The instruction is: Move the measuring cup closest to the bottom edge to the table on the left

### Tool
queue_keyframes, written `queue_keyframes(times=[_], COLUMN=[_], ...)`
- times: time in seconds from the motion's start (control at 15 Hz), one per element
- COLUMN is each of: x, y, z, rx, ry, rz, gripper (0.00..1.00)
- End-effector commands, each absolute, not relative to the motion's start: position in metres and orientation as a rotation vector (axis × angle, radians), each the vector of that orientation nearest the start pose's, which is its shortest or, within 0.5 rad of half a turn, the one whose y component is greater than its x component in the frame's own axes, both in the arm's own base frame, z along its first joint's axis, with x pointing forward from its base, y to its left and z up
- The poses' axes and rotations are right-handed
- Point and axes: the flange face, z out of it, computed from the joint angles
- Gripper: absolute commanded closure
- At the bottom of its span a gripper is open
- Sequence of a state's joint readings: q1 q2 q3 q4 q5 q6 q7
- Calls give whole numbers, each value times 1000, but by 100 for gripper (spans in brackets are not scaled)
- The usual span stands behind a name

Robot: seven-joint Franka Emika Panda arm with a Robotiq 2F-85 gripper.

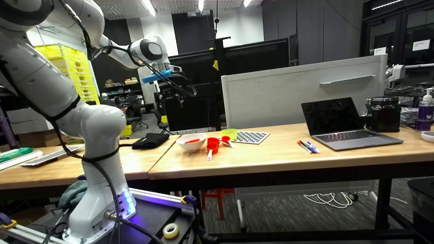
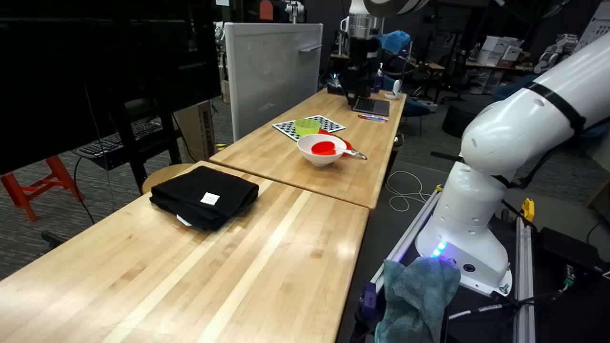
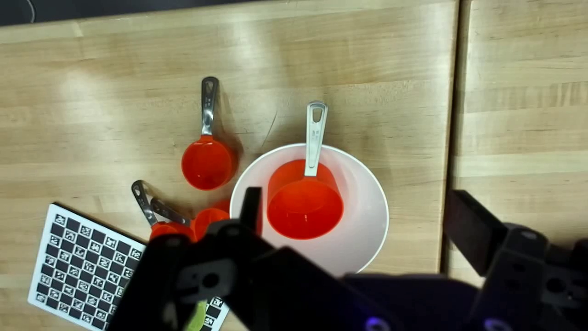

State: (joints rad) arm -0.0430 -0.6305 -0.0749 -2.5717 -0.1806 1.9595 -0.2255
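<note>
The red measuring cup nearest the front edge stands on the longer bench, its handle toward that edge. In the wrist view this cup is left of the white bowl, with its handle up toward the edge. In an exterior view it is partly hidden behind the bowl. My gripper is open and empty, high above the bench; its fingers span the bowl's right part in the wrist view. It shows dark in both exterior views. The shorter table on the left adjoins the bench; it also shows in an exterior view.
A white bowl holds another red cup. More red cups lie beside it. A yellow-green bowl stands by a checkered board. A laptop and pens lie farther along. A folded black cloth lies on the shorter table.
</note>
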Motion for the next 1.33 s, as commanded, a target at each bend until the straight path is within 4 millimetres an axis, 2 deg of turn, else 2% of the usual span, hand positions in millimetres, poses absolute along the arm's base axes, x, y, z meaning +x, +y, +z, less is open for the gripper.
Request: queue_keyframes(times=[0.0, 1.0, 1.27], x=[355, 355, 359], y=[-55, -55, -68], z=[470, 470, 471], rx=[-3252, -3252, -3237], ry=[-308, -307, -283], rz=[5, 5, 22], gripper=[0, 0, 0])
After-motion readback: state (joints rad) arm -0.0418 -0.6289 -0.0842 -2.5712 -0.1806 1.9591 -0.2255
